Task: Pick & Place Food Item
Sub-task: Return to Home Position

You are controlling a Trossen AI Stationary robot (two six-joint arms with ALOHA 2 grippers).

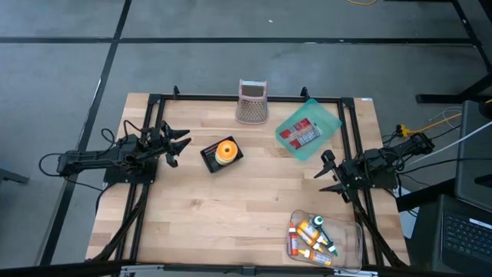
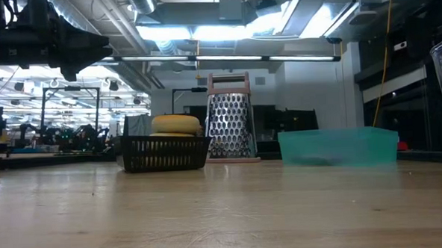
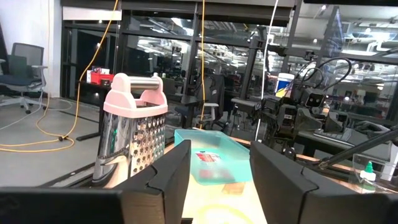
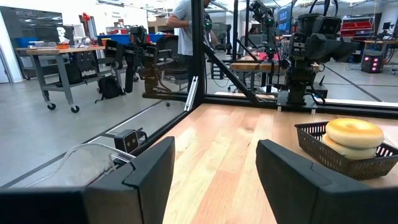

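Observation:
A round yellow-orange food item (image 1: 225, 150) lies in a small black basket (image 1: 213, 159) that stands on the wooden table left of centre. In the right wrist view the food item (image 4: 354, 132) rises above the basket's rim (image 4: 336, 155). My left gripper (image 1: 178, 148) hovers open at the table's left edge, pointing at the basket from a short way off. At the right edge my right gripper (image 1: 324, 173) is open too. Nothing is between the fingers of my left gripper (image 3: 217, 180) or my right gripper (image 4: 214, 180).
A pink-handled metal grater (image 1: 251, 101) stands at the far edge. A teal tray (image 1: 307, 129) holding a red packet lies to its right. A clear tub (image 1: 323, 238) with several small bottles sits at the near right corner. A person (image 4: 186, 25) stands beyond the table.

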